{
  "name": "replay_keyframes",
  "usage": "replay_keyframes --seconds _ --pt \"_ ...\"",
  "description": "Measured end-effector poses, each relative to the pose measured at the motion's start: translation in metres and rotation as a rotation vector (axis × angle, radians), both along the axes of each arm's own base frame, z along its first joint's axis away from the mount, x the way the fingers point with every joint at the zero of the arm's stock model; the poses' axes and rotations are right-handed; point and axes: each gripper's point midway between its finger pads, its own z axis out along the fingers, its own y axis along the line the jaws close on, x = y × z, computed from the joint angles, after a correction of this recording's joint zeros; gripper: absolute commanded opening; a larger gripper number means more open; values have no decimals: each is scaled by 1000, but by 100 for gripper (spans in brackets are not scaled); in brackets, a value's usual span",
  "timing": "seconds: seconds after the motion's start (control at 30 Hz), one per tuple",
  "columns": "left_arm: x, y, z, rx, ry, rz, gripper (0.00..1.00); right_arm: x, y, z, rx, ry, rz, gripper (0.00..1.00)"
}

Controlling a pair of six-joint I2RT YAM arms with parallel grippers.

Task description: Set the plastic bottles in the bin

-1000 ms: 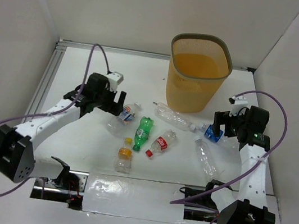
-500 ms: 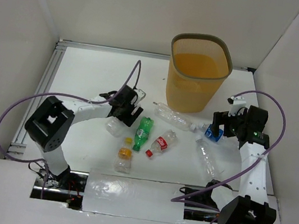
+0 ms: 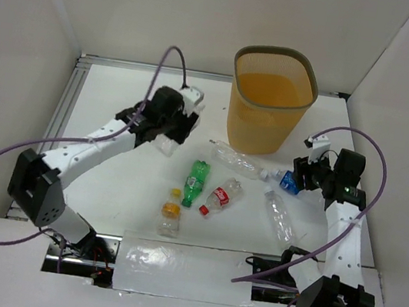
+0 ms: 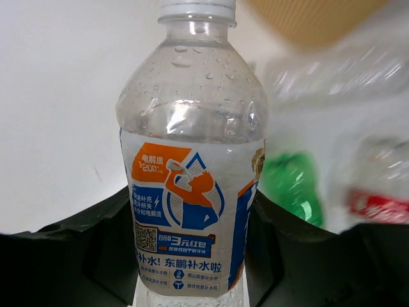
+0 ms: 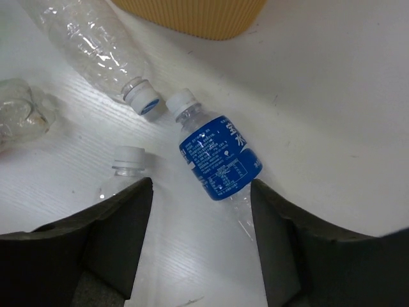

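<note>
My left gripper (image 3: 167,134) (image 4: 192,262) is shut on a clear bottle with a blue-and-orange label (image 3: 168,146) (image 4: 192,185), held off the table left of the bin (image 3: 259,127). The orange mesh bin stands at the back; its base shows at the top of the right wrist view (image 5: 192,16). My right gripper (image 3: 298,176) (image 5: 199,192) is open, well above a blue-labelled bottle (image 3: 287,183) (image 5: 217,160) that shows between its fingers, nearer the right one. A green bottle (image 3: 196,182), a red-labelled one (image 3: 219,196) and an orange-capped one (image 3: 170,214) lie mid-table.
A clear bottle (image 3: 236,159) (image 5: 83,38) lies in front of the bin, its cap close to the blue-labelled bottle's cap. Another clear bottle (image 3: 280,215) (image 5: 128,160) shows just beside my right gripper's left finger. White walls enclose the table on three sides.
The left gripper has shut on the blue-and-orange labelled bottle, lifted it and carried it back. The right gripper's jaws have narrowed above the blue-labelled bottle.
</note>
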Motion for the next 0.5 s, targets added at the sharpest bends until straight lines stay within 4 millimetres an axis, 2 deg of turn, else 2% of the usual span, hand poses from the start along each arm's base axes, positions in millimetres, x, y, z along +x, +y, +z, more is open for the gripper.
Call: replay_keyframes --seconds 0.07,0.1,0.23,0.37,0.43,0.5 --pt "11 -15 65 -107 -117 -23 17 -2 2 -3 -8 -7 22 47" --pt "14 -23 103 -175 -175 -40 17 -2 3 -4 -11 -7 32 43" --pt "15 -48 223 -390 -366 -127 17 -1 4 -7 -9 -2 52 39" --pt "9 -74 311 -592 -493 -237 16 -1 5 -8 -9 -4 61 39" --pt "12 -92 341 -683 -538 -291 16 0 5 -8 -11 -5 62 42" --pt "22 -112 357 -759 -550 -329 17 0 5 -8 -11 -5 62 42"
